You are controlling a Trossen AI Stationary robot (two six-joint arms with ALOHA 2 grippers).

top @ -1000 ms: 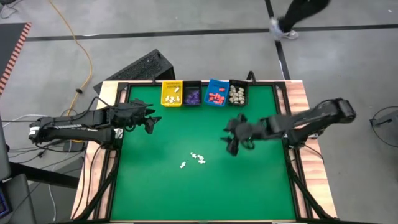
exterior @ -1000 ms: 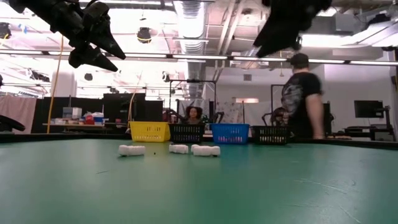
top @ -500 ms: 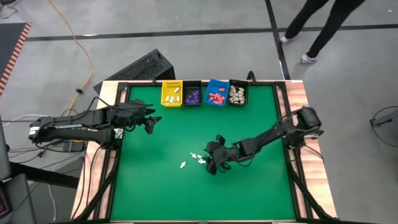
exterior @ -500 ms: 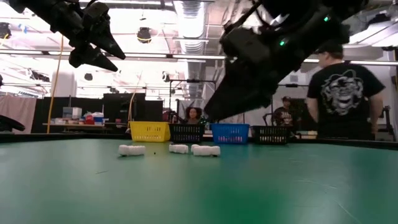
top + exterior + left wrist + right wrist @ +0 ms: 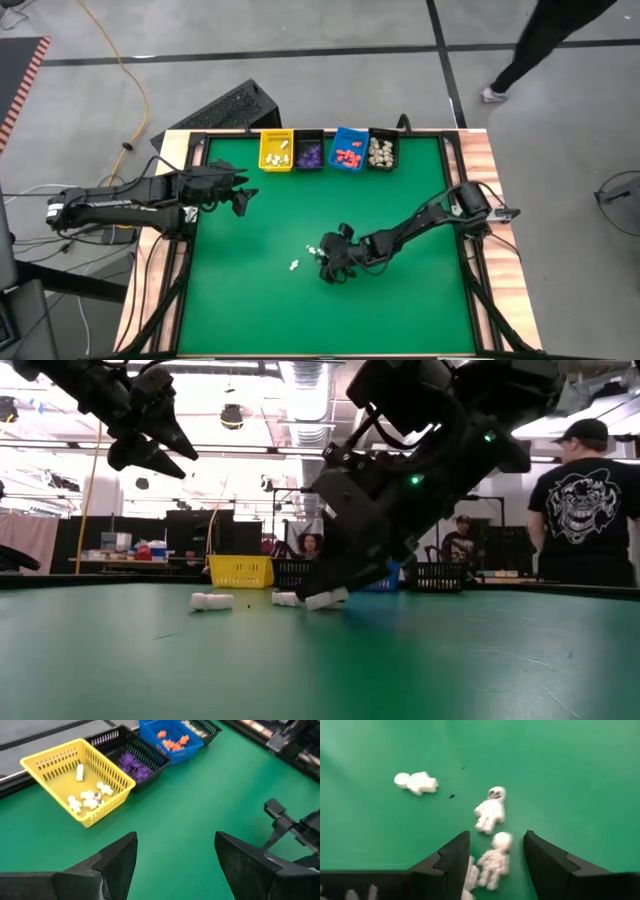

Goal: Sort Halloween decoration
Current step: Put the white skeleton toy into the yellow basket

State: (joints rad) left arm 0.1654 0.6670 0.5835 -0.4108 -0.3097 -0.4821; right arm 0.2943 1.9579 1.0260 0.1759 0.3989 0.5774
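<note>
Green felt tabletop (image 5: 250, 310) with black rails

- Yellow plastic mesh bin (image 5: 276, 150), far edge: small white figurines inside
- Black mesh bin (image 5: 309, 150), just beside it: purple pieces
- Blue mesh bin (image 5: 348, 149), next along: orange-red pieces
- Second black mesh bin (image 5: 381, 150), last in the row: cream-beige pieces
- Loose white mummy-like figurines (image 5: 490, 813), near the tabletop's middle: one (image 5: 295, 265) lies apart toward the left edge, the others cluster at the right claw
- Right claw (image 5: 327, 262): lowered over that cluster, fingers spread, one white figurine (image 5: 495, 859) lying between them, not pinched
- Left claw (image 5: 240, 196): raised above the tabletop near the left edge, fingers spread, holding nothing
- Person in a black printed shirt (image 5: 586, 510), standing beyond the tabletop
</note>
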